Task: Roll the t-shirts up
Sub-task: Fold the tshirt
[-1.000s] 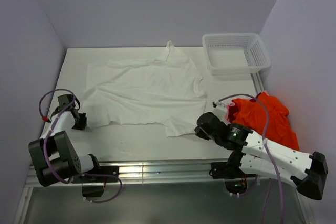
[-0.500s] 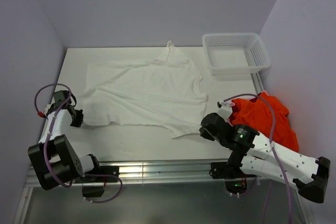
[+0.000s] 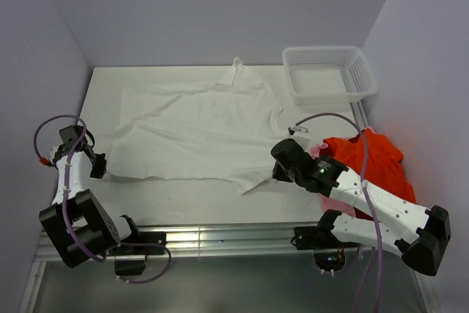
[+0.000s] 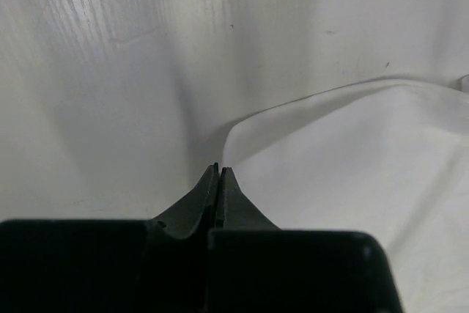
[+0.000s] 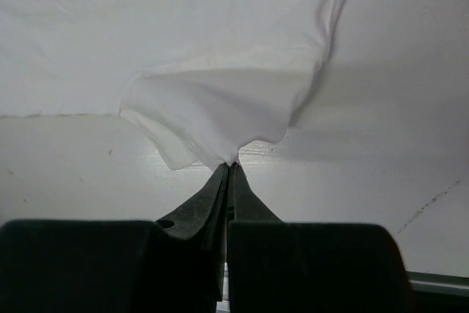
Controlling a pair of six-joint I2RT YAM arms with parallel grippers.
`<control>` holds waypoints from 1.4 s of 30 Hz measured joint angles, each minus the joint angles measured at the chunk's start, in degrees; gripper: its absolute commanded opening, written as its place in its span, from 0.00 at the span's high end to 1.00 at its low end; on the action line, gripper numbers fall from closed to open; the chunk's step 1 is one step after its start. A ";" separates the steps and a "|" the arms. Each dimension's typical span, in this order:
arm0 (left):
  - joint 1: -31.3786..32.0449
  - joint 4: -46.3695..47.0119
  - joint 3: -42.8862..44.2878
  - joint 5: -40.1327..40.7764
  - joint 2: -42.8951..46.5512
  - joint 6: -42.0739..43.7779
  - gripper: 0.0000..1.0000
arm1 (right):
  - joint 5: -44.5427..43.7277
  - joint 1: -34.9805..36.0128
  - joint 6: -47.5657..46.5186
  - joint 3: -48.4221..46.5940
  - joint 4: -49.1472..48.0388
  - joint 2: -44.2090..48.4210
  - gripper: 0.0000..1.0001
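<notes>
The white t-shirt (image 3: 198, 126) has stretched wider across the table (image 3: 183, 197).

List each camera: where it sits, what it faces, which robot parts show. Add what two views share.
Top external: above and behind the bases, looking down on the table, white t-shirt, orange t-shirts, basket; left arm and right arm show.
Left wrist: on the left arm, facing along its shut left end effector at the shirt's corner.
Right wrist: on the right arm, facing along its shut right end effector pinching the shirt's hem.
Shared: both wrist views show the white t-shirt on the table.
</notes>
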State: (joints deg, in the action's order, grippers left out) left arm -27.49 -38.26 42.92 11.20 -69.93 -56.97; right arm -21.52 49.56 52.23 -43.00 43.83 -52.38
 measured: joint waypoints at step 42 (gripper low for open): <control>-1.97 -0.81 9.44 -3.89 -8.48 0.52 1.00 | 9.35 -14.88 -20.15 -21.55 -2.29 -18.99 1.00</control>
State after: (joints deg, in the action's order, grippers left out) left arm -29.45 -39.07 52.36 7.31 -78.41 -56.45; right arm -12.16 34.68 32.08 -64.55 41.54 -71.37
